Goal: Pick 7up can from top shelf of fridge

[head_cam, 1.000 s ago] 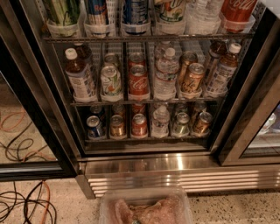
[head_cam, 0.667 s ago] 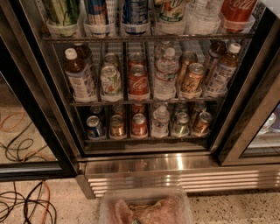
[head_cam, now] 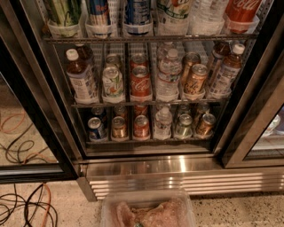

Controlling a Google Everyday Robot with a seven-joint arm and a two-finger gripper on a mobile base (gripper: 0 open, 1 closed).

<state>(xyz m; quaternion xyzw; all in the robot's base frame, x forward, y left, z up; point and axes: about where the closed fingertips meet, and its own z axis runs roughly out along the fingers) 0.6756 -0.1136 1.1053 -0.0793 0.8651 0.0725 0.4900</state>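
Note:
The fridge (head_cam: pixel 146 164) stands open in front of me, with black door frames and a ribbed steel base. Its top shelf (head_cam: pixel 146 39) is the uppermost wire rack, fronted by white cup holders. The 7up can (head_cam: pixel 172 12), white-silver with green lettering, is being lifted off that rack right of centre, between a blue can (head_cam: pixel 136 11) and a clear water bottle (head_cam: pixel 206 11). The frame's upper edge cuts off its top. A clear plastic tub of pale pinkish meat is at the bottom edge, low in front of the fridge base and far below the can.
A green-striped can (head_cam: pixel 63 11), a blue-red can (head_cam: pixel 98 11) and a red cola can (head_cam: pixel 239 11) share the top rack. Two lower racks hold bottles and cans, including a white-green can (head_cam: pixel 113 82). Cables (head_cam: pixel 26 208) lie on the floor at left.

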